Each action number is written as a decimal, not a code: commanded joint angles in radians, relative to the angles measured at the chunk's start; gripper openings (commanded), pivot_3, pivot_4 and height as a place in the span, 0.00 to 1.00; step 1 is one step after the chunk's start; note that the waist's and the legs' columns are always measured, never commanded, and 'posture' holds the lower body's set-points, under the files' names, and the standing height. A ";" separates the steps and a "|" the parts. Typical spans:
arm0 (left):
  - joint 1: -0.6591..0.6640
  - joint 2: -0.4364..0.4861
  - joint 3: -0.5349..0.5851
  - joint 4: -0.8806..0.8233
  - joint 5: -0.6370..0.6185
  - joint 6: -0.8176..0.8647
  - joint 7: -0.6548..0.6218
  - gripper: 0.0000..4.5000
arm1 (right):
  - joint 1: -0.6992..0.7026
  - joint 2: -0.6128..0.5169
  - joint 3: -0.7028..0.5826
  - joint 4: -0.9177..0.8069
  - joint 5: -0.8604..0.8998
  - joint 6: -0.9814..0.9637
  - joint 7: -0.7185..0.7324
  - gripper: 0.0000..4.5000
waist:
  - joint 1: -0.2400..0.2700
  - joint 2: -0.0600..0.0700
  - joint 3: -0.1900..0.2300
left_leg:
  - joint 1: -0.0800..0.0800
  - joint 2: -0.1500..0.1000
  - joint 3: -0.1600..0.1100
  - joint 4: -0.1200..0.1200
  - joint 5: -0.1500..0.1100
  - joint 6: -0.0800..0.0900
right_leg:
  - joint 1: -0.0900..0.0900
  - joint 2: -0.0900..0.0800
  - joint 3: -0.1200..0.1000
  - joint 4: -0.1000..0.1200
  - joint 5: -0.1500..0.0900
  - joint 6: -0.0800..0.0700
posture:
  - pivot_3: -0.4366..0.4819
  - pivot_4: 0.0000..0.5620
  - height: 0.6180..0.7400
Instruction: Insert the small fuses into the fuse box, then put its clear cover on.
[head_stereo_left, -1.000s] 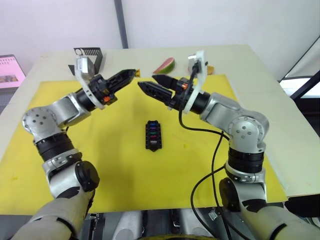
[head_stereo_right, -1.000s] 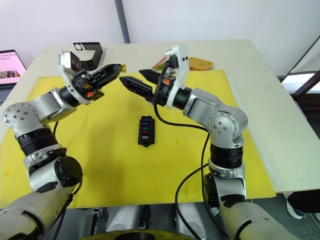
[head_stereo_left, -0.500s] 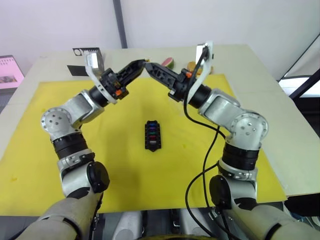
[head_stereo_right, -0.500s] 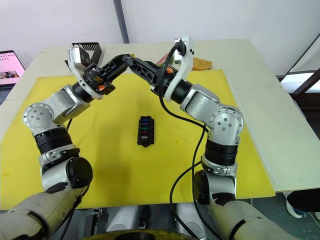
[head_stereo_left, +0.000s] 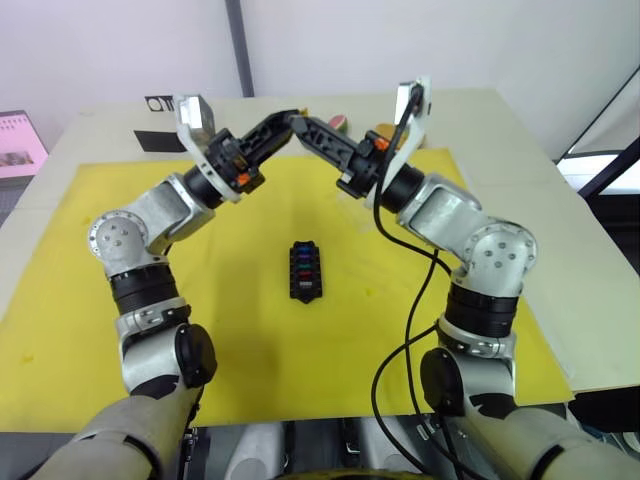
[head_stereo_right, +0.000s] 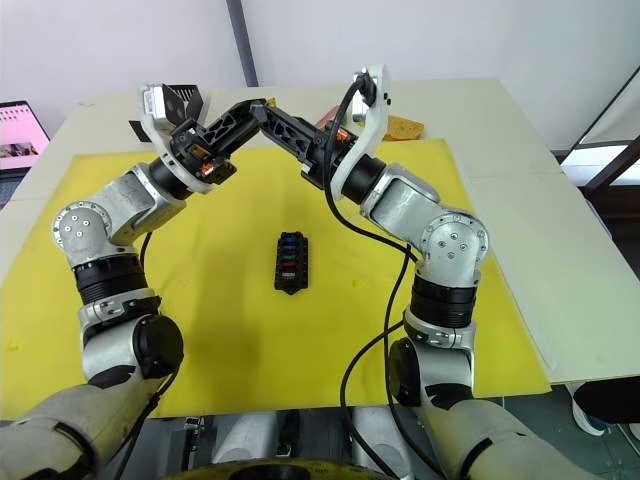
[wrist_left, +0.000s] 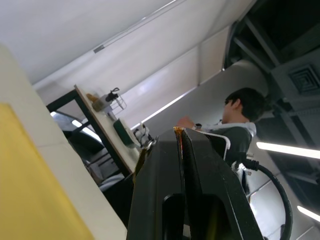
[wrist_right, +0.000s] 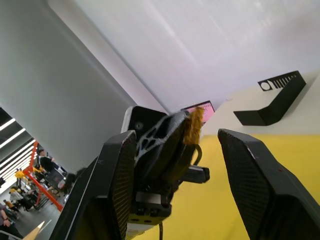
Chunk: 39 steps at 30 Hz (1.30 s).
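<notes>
Fuse box (head_stereo_left: 306, 271) on yellow mat (head_stereo_left: 80, 300), unlabelled.

Fuse box (head_stereo_left: 306, 271): a small black rectangular block with scalloped edges, lying flat near the middle of the yellow mat (head_stereo_left: 80, 300) on the surface, its long axis running from near edge to far edge. Small fuses (head_stereo_left: 306, 268), blue, purple, red and green, sit in its slots in a line.
</notes>
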 joint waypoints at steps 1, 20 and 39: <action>0.005 0.016 -0.021 -0.026 -0.039 -0.017 -0.007 0.00 | -0.026 -0.006 -0.013 -0.017 0.059 -0.023 -0.013 0.23 | 0.000 0.000 0.000 | 0.000 0.000 0.000 0.000 0.000 0.000 | 0.000 0.000 0.000 0.000 0.000 0.000 | 0.48 0.27 1.00; 0.165 0.433 -0.198 -0.122 0.178 -0.065 -0.442 0.73 | -0.024 -0.180 0.007 -0.027 0.203 0.020 0.020 0.00 | -0.005 0.001 0.000 | 0.001 0.000 0.000 -0.009 0.000 0.001 | -0.001 0.001 0.000 -0.005 0.000 0.000 | 0.48 0.27 1.00; 0.186 0.524 -0.777 -0.064 1.146 -1.099 -1.005 0.97 | -0.182 -0.630 0.813 0.138 -0.856 -0.467 0.857 0.00 | 0.003 0.002 0.003 | -0.001 0.001 0.000 -0.009 -0.004 0.007 | 0.000 0.000 0.000 -0.011 0.000 0.000 | 0.48 0.27 1.00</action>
